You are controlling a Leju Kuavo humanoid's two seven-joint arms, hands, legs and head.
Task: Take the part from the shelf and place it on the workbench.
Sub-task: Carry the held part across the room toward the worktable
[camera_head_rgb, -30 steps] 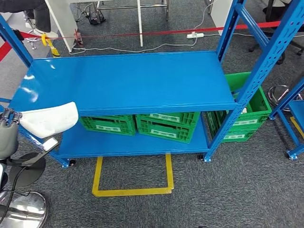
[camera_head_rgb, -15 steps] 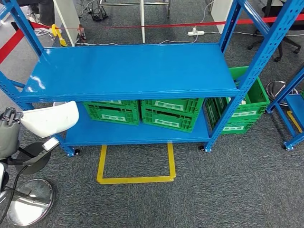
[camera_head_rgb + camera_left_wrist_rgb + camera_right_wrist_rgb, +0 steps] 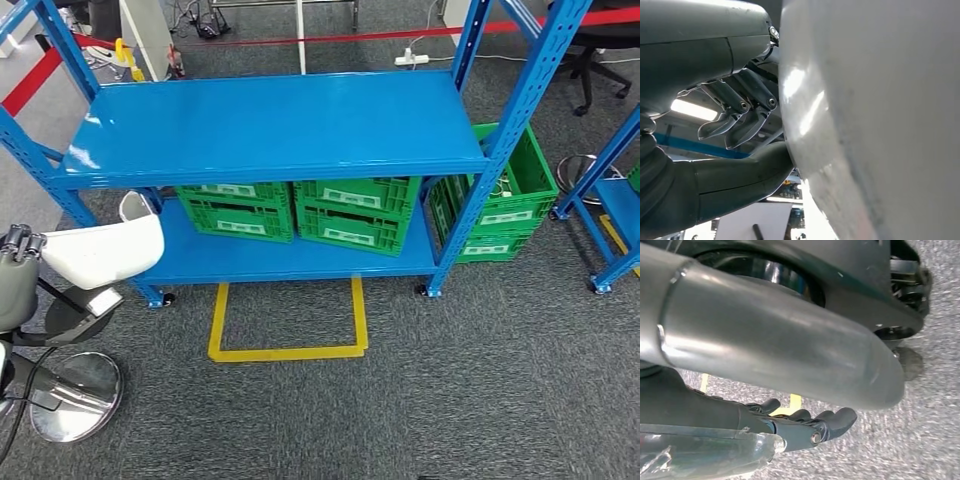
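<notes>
As the view pulled back from the shelf (image 3: 272,125), the left hand (image 3: 19,280) gripped the white part (image 3: 102,250), workbench placement pending.

Shelf (image 3: 279,125) bright blue throughout, boards and perforated uprights alike; crates (image 3: 355,212) green with pale label strips. Part (image 3: 106,250) glossy white, left hand (image 3: 16,275) grey with darker fingers. Carpet (image 3: 453,390) speckled grey, marked with a yellow tape outline (image 3: 287,350)
</notes>
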